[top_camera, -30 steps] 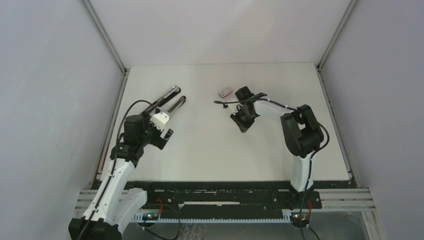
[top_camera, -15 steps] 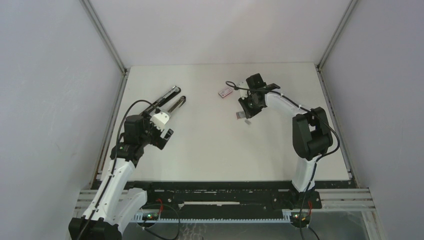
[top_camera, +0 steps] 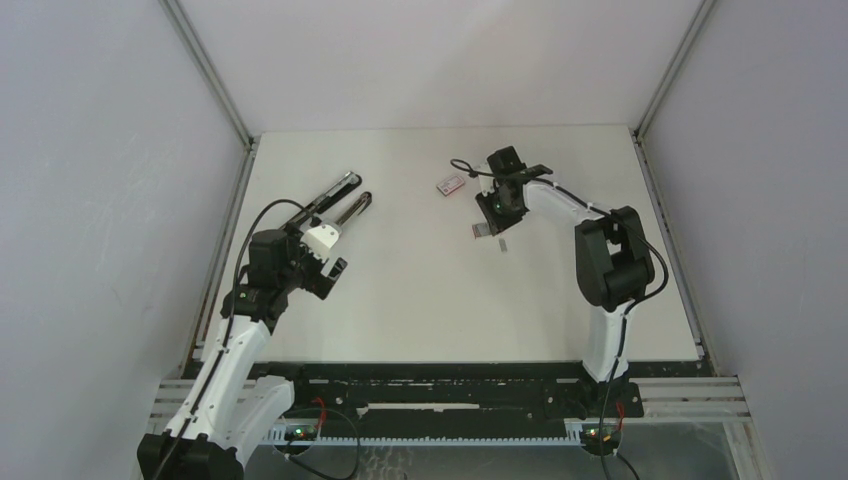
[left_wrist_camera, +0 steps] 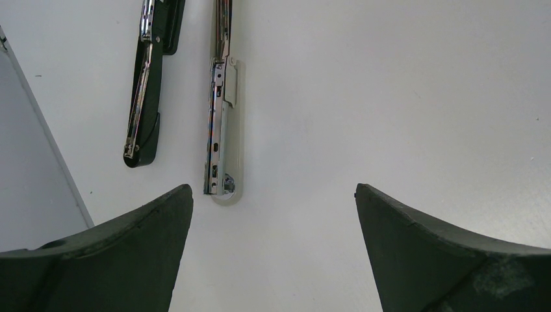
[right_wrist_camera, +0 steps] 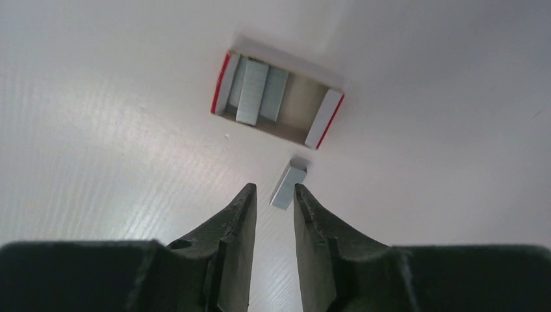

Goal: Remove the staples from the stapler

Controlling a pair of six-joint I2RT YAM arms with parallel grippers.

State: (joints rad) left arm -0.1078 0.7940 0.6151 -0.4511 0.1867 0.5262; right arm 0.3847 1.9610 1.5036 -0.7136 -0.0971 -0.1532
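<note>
Two staplers lie at the far left, a black one (left_wrist_camera: 148,97) beside a silver one (left_wrist_camera: 219,130). My left gripper (top_camera: 318,243) hovers just short of the staplers' near ends. It is wide open (left_wrist_camera: 273,190) with nothing between its fingers. A short silver-grey strip of staples (right_wrist_camera: 288,185) lies on the table (top_camera: 503,243). It sits just past the tips of my right gripper (right_wrist_camera: 273,188), whose jaws stand slightly apart and do not touch it. That gripper (top_camera: 497,212) points down at the mid-right of the table.
A small red-sided tray (right_wrist_camera: 276,101) holding grey staple strips lies just beyond the loose strip (top_camera: 482,231). A flat red-and-white box (top_camera: 450,184) sits further back. Metal frame rails (top_camera: 245,140) border the white table, and a rail edge (left_wrist_camera: 39,130) runs left of the staplers.
My right gripper has pulled back toward the far side, uncovering the red-sided tray and the loose strip. Its jaws have parted a little. The left arm has not moved.
</note>
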